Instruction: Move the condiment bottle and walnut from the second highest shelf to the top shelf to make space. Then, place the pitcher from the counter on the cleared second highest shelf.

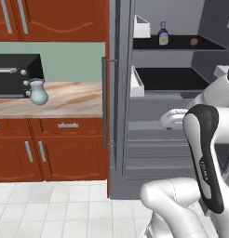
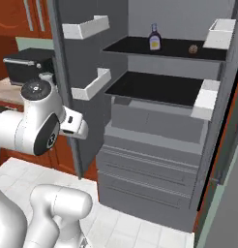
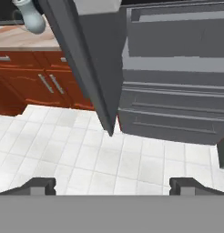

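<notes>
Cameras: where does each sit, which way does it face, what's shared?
Left base view: behind the arm's left, facing counter and open fridge; white arm lower right.
Right base view: behind the arm's right, facing the shelves; arm lower left.
Hand view: on the hand, angled down at the floor and fridge drawers; open gripper at bottom.
Both base views share the condiment bottle and walnut; left base and hand views share the pitcher.

Clear glossy glass pitcher (image 1: 37, 92), marbled stone-look counter (image 1: 65, 100) (red-brown wood fronts), matt black top shelf (image 1: 181, 44)
</notes>
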